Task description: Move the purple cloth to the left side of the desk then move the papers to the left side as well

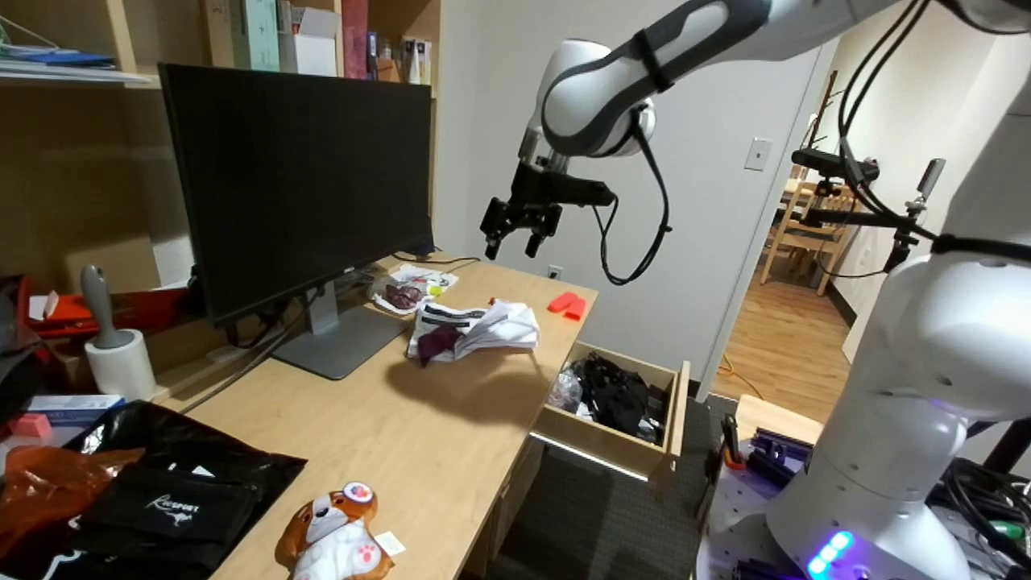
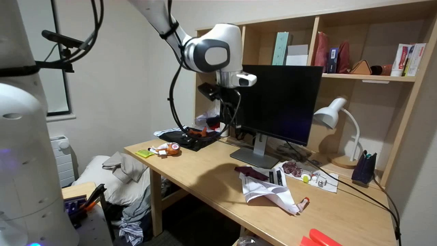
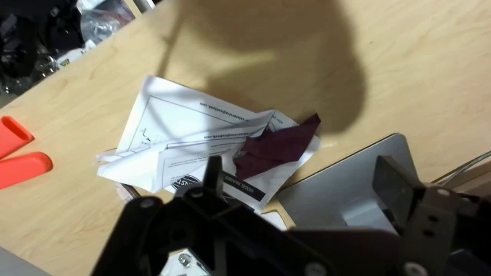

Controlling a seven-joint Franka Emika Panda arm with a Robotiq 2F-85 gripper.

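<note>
The purple cloth (image 1: 437, 343) is dark and crumpled and lies on top of the white papers (image 1: 503, 329) on the wooden desk (image 1: 403, 435). Both exterior views show the cloth (image 2: 252, 173) and the papers (image 2: 268, 194). In the wrist view the cloth (image 3: 280, 147) lies on one end of the creased, printed papers (image 3: 180, 115). My gripper (image 1: 512, 248) is open and empty, held well above the desk. In the wrist view its fingers (image 3: 301, 168) are wide apart, with the cloth and the monitor base below. In an exterior view cables partly hide the gripper (image 2: 229, 111).
The monitor (image 1: 298, 185) stands on a grey base (image 1: 342, 342) beside the papers. A white sheet with small items (image 2: 315, 179) lies behind them. Red objects (image 1: 568, 304) lie near the desk's end. A plush dog (image 1: 334, 536) and black bags (image 1: 169, 499) lie farther along. A drawer (image 1: 616, 411) stands open.
</note>
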